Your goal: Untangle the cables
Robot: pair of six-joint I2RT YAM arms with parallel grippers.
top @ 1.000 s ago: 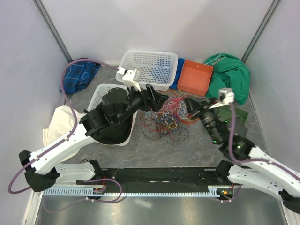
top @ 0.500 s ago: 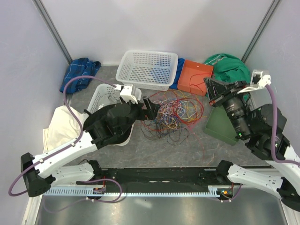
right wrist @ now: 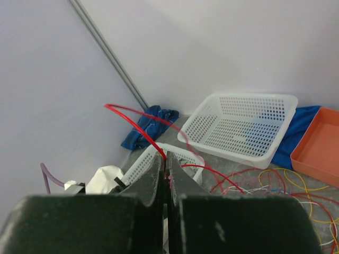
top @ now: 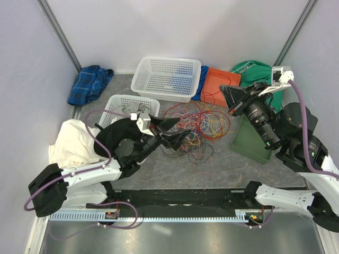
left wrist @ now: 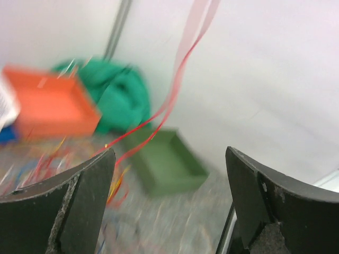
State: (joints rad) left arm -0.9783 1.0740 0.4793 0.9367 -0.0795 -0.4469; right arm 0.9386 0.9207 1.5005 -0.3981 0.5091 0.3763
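Note:
The cables (top: 197, 125) lie as a loose tangle of red, orange, yellow, blue and white strands on the grey floor between the baskets and the green bin. My right gripper (top: 226, 98) is raised above the tangle's right edge. In the right wrist view it (right wrist: 165, 157) is shut on a red cable (right wrist: 132, 115), which loops up and left from the jaws. My left gripper (top: 177, 130) is open and empty, hovering at the tangle's left side. In the left wrist view it (left wrist: 169, 153) holds nothing, and a red cable (left wrist: 175, 90) hangs in front of it.
A large white basket (top: 167, 76) stands at the back and a small white basket (top: 124, 100) under my left arm. An orange tray (top: 220, 84), a green bin (top: 249, 144) and green cloth (top: 254, 71) are on the right. Blue cloth (top: 90, 82) and white cloth (top: 71, 143) are on the left.
My right gripper has lifted off the tangle, up and to the right, drawing a red cable with it. My left arm has pulled back toward the near side and swung its open gripper over the tangle's left edge.

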